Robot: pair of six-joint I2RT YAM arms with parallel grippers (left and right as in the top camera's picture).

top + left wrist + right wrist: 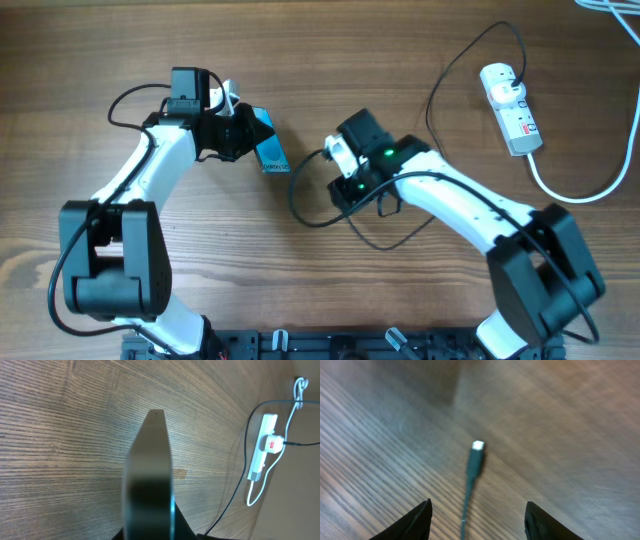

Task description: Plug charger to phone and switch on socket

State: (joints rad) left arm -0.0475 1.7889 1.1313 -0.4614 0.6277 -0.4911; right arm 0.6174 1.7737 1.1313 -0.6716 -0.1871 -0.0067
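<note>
My left gripper is clamped on the one phone, which its own wrist camera sees only edge-on (and blurred). Only the right wrist view shows the tip of the one charger. It lies on the counter between the spread fingers of the right gripper, untouched. The single socket sits far right, well apart.

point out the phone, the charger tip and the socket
phone (270,148), overhead view, on its blue face
charger tip (475,464), right wrist view, on the dark connector body
socket (512,108), overhead view, middle of the white strip
</note>
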